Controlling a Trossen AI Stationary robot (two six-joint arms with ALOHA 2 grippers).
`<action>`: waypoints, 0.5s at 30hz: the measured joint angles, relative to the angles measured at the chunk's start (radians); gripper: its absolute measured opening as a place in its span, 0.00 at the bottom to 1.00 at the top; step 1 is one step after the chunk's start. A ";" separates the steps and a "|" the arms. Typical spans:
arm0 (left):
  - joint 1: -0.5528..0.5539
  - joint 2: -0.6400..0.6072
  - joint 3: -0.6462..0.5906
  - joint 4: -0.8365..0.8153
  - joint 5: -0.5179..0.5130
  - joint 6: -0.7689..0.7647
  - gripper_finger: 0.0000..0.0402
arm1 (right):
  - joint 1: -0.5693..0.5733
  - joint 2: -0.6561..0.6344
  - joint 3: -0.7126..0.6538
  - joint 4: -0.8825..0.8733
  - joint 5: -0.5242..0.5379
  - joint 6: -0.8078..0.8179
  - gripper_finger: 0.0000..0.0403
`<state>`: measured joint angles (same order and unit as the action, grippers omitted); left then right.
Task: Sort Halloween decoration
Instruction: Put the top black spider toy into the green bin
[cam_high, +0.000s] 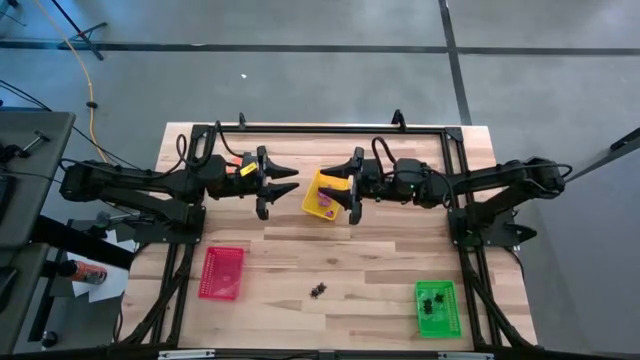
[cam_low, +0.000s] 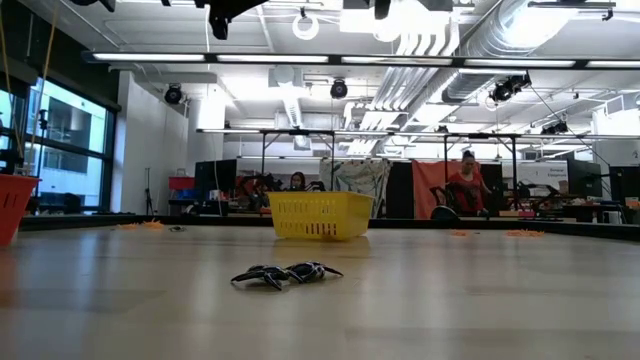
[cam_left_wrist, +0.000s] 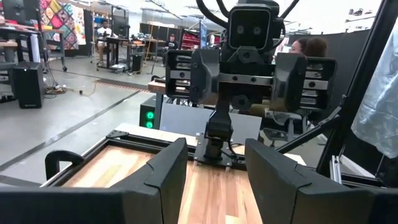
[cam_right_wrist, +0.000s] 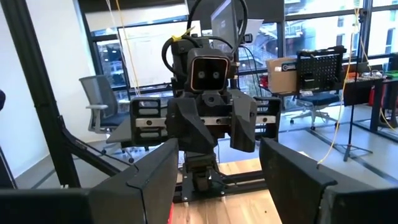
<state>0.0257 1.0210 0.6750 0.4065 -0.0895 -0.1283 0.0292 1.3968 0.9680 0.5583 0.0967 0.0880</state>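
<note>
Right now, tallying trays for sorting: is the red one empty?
Apparently empty: the high view shows no trinkets inside the red tray.

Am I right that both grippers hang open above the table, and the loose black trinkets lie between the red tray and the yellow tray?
Not quite. In the high view the black trinkets lie between the red tray and the green tray; the yellow tray sits farther back. The rest holds.
</note>
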 joint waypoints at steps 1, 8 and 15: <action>0.000 0.000 0.000 0.000 0.000 0.000 0.38 | 0.000 0.000 0.000 0.000 0.000 -0.001 0.55; 0.000 0.000 0.000 0.000 0.000 0.002 0.38 | 0.000 0.000 0.000 0.000 0.001 -0.026 0.52; 0.000 0.000 0.000 0.000 0.000 0.059 0.38 | -0.019 -0.001 0.000 -0.040 0.000 -0.017 0.15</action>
<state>0.0257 1.0210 0.6750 0.4061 -0.0897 -0.0695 0.0101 1.3956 0.9680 0.5184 0.0966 0.0714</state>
